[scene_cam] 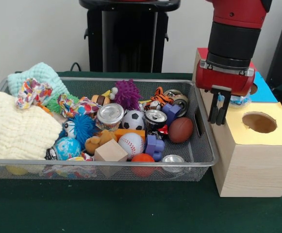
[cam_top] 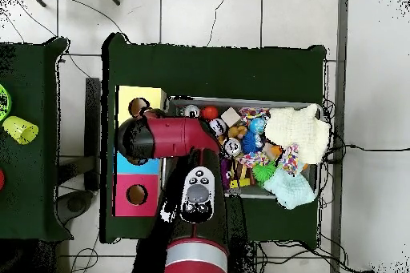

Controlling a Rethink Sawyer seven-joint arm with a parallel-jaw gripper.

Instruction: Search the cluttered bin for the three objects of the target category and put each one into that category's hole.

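Observation:
My gripper [scene_cam: 218, 114] hangs over the wooden box's left edge, just right of the wire bin [scene_cam: 205, 145], between the bin wall and the round hole in the yellow panel [scene_cam: 259, 122]. Its fingers stand close together with nothing seen between them. The bin holds a soccer ball [scene_cam: 132, 120], a baseball [scene_cam: 130, 143], a brown football [scene_cam: 180, 129], a globe ball [scene_cam: 67, 148], several cans [scene_cam: 110, 115] and purple blocks [scene_cam: 154, 145]. From overhead the red arm [cam_top: 172, 136] reaches over the box [cam_top: 140, 100] and hides the gripper.
A cream cloth [scene_cam: 14, 126] and a green cloth [scene_cam: 39, 75] fill the bin's left end. The box also has a blue panel [scene_cam: 263, 93] and a red panel [cam_top: 134, 195] with a hole. A wooden cube [scene_cam: 110, 151] and an orange ball [scene_cam: 142, 158] lie by the front wall.

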